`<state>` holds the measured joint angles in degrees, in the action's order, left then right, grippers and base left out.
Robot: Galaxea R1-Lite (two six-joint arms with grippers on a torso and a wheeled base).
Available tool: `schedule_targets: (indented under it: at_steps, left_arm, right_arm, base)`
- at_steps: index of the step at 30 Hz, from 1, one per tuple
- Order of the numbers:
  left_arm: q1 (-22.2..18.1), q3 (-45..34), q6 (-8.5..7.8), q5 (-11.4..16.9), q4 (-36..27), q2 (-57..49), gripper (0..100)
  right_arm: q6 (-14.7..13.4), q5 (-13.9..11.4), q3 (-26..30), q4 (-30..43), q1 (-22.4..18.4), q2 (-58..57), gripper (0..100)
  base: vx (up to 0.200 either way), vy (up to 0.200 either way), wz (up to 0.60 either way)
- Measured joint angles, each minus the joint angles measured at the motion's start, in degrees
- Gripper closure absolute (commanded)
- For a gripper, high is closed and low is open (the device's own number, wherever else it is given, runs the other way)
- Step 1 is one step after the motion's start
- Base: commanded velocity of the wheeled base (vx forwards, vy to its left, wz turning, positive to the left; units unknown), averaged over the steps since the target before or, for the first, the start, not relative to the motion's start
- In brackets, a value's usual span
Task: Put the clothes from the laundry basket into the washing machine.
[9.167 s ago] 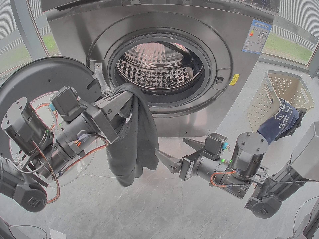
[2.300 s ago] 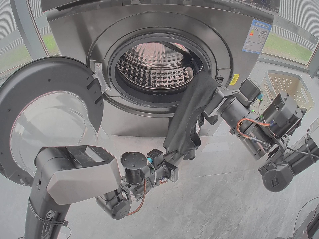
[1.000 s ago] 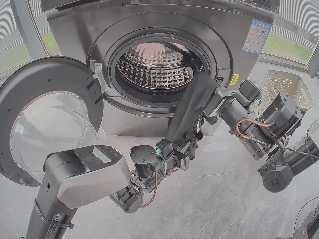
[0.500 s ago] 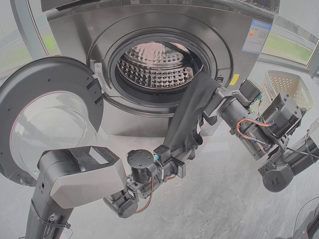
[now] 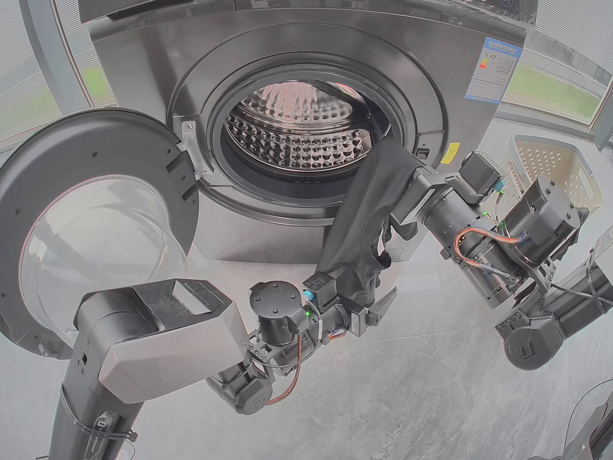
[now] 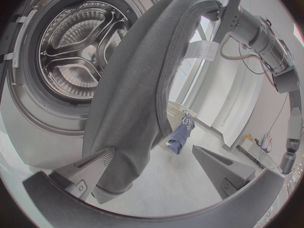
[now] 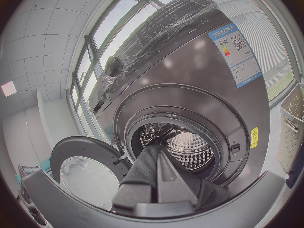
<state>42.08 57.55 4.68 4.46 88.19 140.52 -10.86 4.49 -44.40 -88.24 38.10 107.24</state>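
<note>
The right claw point(image 5: 403, 185) is pinching the top of a dark cloth point(image 5: 357, 225) in the middle of the frame, at the lower right rim of the washing machine point(image 5: 383, 65) hole. The cloth hangs down (in front of the machine). The left claw point(image 6: 152, 151), spread wide, sits at the cloth's bottom edge. The laundry basket point(image 5: 565, 161) stands far right.

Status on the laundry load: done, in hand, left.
Done: the door is open; the drum looks empty. In hand: the right pincer is shut on a dark garment by the drum's mouth, the left pincer open at its hem. Left: push it in, then the blue garment on the laundry basket.
</note>
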Motion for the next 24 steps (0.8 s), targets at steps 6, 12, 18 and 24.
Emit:
schedule_targets:
  at_steps: [6, 12, 18, 24]
  left_arm:
    - [-0.63, 5.75, -0.06, -2.15, -0.49, 2.4, 100]
    - [-1.07, 7.33, -0.06, -3.05, -0.11, 3.52, 100]
    - [-1.4, 7.55, 0.07, -3.56, 0.38, 3.58, 100]
    - [-1.38, 6.14, 0.07, -3.57, 0.52, 2.47, 100]
  right_arm:
    - [-0.02, 0.0, 0.09, 0.0, 0.02, 0.0, 100]
    - [-0.02, -0.02, 0.17, 0.02, 0.05, 0.0, 100]
    - [-0.05, 0.0, 0.2, 0.02, -0.01, 0.0, 100]
    - [-0.02, -0.06, 0.27, 0.0, -0.23, 0.0, 100]
  base:
    - [0.0, 0.0, 0.0]
    - [0.0, 0.0, 0.0]
    - [0.0, 0.0, 0.0]
    - [0.0, 0.0, 0.0]
